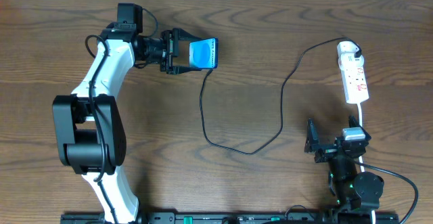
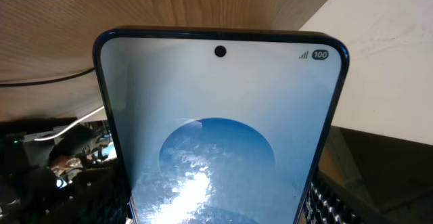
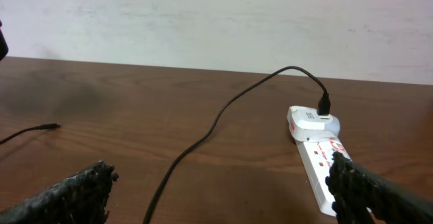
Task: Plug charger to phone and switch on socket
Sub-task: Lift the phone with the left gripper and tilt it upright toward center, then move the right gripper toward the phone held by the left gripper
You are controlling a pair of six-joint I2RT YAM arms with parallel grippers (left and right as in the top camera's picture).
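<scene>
Charger [image 1: 254,153]: limp, light cable

Left gripper [image 1: 184,52] clamps the phone [image 1: 205,53]; the plug tip lies on the table well below its fingers. Right gripper [image 3: 226,200] stands wide, socket [image 3: 316,160] ahead-right. I would pinch the rigid tip, not the cord.

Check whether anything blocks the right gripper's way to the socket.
Nothing visible does. Bare table lies between the right gripper, jaws open, and the socket; the charger cable runs off to the left of that path.
</scene>
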